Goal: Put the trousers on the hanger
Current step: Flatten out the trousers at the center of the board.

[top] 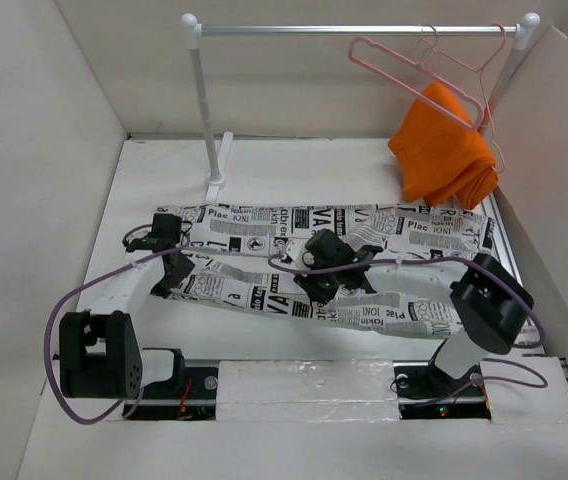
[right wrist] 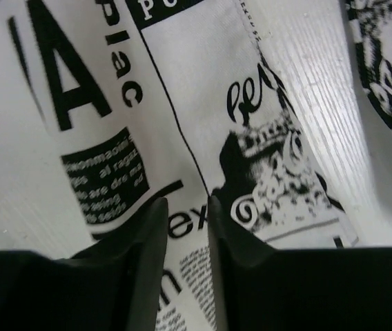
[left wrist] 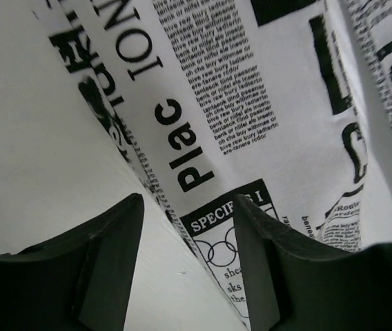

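The trousers [top: 264, 218], white with black newspaper print, lie flat on the table with both legs stretched left to right. My left gripper [top: 169, 262] is open at their left end. In the left wrist view it [left wrist: 189, 200] straddles the hem edge, one finger over bare table and one over the trousers [left wrist: 251, 103]. My right gripper [top: 336, 285] hangs over the nearer leg. In the right wrist view it [right wrist: 186, 200] is open by a narrow gap just above the flat trousers [right wrist: 203, 69]. The pale pink hanger [top: 424, 69] hangs empty on the rail at the back right.
A white clothes rack with a metal rail [top: 359, 30] stands at the back, its post [top: 204, 110] at the left. A redder hanger [top: 486, 60] on the rail carries an orange cloth [top: 444, 150]. White walls close in the left and right sides.
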`<state>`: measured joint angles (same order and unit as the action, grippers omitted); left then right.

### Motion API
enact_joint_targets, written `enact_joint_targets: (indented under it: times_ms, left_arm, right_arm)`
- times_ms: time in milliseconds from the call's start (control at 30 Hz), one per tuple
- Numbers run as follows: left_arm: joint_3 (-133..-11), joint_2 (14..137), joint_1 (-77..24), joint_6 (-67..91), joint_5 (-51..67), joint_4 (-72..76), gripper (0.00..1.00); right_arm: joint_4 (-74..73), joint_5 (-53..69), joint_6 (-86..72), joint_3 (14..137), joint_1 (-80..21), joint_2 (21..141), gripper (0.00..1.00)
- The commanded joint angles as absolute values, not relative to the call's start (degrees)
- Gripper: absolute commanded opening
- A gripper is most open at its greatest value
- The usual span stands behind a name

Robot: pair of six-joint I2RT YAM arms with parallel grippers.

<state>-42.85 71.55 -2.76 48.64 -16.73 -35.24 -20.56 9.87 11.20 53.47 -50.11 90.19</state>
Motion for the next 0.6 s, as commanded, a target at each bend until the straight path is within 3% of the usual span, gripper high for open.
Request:
enact_joint_targets:
  times_ms: [0,67,133,167,200,400,567]
  left_arm:
    - [-39.91,72.07,-2.64,50.80,-11.96,-31.65,0.49]
    - [-38.33,72.16,-2.64,51.59,-10.90,-30.15,0.40]
    - [-38.49,72.42,-2.64,51.33,-12.55,-30.32,0.15]
    - [-38.84,72.42,-2.64,51.07,-13.53,-30.32,0.14]
    - [-39.11,72.68,-2.64,50.63,-14.67,-30.76,0.07]
    - [-41.66,71.81,-2.64,50.36,-15.99,-34.89,0.06]
    - [-44.46,70.58,-2.64,50.01,-18.62,-38.31,0.06]
  right_arm:
    - [-14.60,10.98,10.46,55.02,-49.75,93.16,0.30]
    - [-13.37,11.08,9.94,54.32,-49.75,94.21,0.26]
    - [-12.05,6.98,9.32,54.84,-49.75,95.44,0.22]
    - [-12.04,6.94,9.32,54.84,-49.75,96.23,0.22]
    - [-11.52,6.16,9.23,55.45,-48.88,97.02,0.17]
    - [-9.49,2.38,6.42,60.64,-45.80,103.61,0.11]
    - [-9.84,-3.07,4.31,62.49,-43.59,104.41,0.11]
